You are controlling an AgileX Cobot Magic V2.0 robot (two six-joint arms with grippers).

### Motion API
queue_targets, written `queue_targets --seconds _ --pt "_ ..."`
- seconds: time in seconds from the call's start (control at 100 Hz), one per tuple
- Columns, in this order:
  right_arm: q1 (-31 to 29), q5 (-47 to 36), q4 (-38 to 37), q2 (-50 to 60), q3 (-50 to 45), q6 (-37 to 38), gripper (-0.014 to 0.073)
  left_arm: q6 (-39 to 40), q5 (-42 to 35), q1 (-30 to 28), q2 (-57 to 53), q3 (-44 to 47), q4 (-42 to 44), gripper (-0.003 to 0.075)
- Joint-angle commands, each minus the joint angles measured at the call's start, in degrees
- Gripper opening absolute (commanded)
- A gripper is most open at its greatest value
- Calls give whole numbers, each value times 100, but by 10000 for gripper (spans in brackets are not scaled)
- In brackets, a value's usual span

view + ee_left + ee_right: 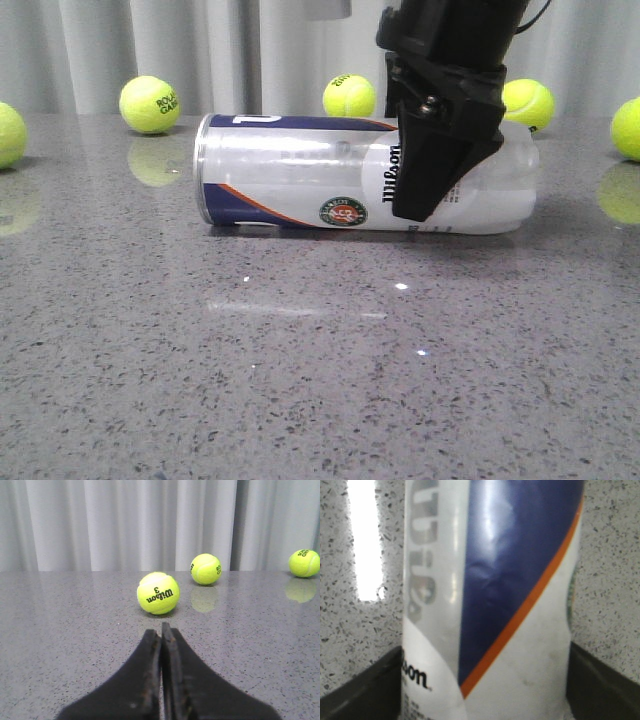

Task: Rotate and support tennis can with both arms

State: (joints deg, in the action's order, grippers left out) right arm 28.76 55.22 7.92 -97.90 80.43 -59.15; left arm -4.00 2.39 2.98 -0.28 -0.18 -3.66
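The tennis can (300, 175) lies on its side on the grey table (300, 380), silver rim to the left and the Roland Garros emblem facing the camera. My right gripper (428, 195) comes down from above onto the can's right part, over the Wilson label. In the right wrist view the can (490, 580) fills the space between the black fingers (370, 685), which press on both of its sides. My left gripper (161, 630) is shut on nothing and hovers low over the table, away from the can. It does not show in the front view.
Several yellow-green tennis balls lie along the back of the table (150, 104) (350, 96) (527, 104), with more at both side edges (8, 133) (628, 128). Ahead of the left gripper sit a Wilson ball (158, 593) and two farther ones (205, 569) (304, 562). Grey curtains hang behind.
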Motion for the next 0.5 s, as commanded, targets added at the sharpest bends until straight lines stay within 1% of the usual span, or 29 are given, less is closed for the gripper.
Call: queue_targets --seconds 0.0,0.09,0.49 --pt "11 -108 57 257 179 -61 668 50 -457 -33 -178 269 -58 -21" --pt "11 -112 57 262 179 -61 654 50 -457 -33 -178 269 -58 -21" --pt "11 -119 57 464 179 -61 654 50 -457 -33 -178 269 -58 -21"
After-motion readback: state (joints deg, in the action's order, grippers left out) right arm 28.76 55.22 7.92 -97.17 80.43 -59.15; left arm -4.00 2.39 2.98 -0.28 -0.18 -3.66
